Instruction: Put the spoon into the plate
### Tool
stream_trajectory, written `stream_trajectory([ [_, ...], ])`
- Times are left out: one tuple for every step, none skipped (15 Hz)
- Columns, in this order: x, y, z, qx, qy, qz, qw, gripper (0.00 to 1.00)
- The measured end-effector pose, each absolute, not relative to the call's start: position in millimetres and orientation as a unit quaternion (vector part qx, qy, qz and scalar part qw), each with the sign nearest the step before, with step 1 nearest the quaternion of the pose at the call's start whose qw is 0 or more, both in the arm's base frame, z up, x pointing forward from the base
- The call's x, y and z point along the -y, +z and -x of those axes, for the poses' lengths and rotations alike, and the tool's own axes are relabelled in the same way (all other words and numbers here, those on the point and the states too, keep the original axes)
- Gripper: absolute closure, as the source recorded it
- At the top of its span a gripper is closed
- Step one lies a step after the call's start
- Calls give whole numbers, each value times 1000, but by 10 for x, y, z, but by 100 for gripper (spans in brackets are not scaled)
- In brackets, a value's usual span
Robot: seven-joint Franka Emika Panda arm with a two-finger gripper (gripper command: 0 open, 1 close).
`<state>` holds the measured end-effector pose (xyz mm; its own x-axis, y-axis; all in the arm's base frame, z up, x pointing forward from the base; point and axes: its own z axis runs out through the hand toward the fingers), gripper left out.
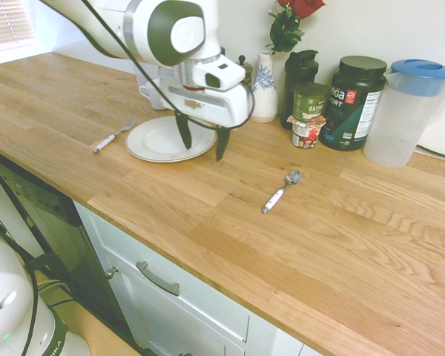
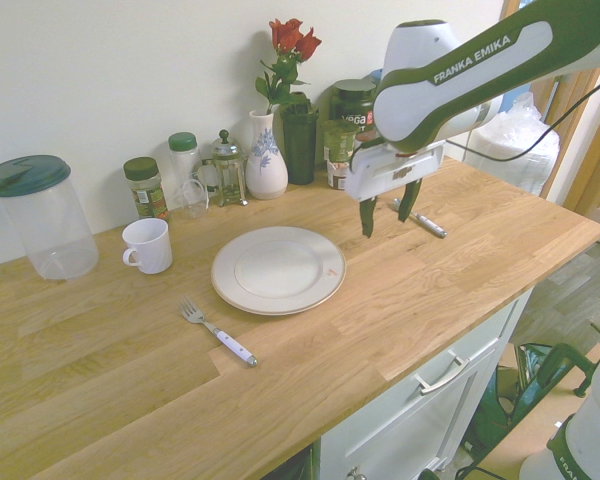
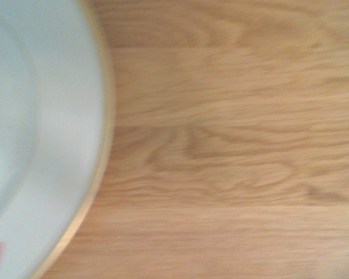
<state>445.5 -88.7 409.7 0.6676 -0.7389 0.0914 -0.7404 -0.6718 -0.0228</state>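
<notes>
Hand (image 1: 202, 145) hangs wide and empty above desk (image 1: 208, 208); one spoon (image 1: 281, 190), one plate (image 1: 159, 141), one fork (image 1: 113, 136) lie apart.

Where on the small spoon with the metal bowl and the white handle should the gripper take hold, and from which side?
Probably at the middle of the white handle of the small spoon, coming straight down from above. It lies flat and alone on the wooden countertop, so the sides of the straight, narrow handle are free for the fingers. The open gripper already points down, beside the round white plate.
</notes>
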Motion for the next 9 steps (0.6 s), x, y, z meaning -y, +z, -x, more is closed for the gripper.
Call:
stream_trajectory([
  [1143, 4057, -4471, 400, 42, -915, 13, 0],
  [1368, 3991, -4491, 397, 35, -917, 21, 0],
  [1531, 3911, -4511, 397, 30, -917, 29, 0],
  [1663, 3803, -4528, 399, 24, -916, 35, 0],
  [1758, 3704, -4551, 401, 19, -915, 37, 0],
  [1848, 3602, -4583, 403, 16, -914, 38, 0],
  [1909, 3531, -4621, 403, 16, -914, 38, 0],
  [1965, 3467, -4663, 402, 14, -915, 35, 100],
  [1990, 3422, -4699, 402, 12, -915, 31, 100],
])
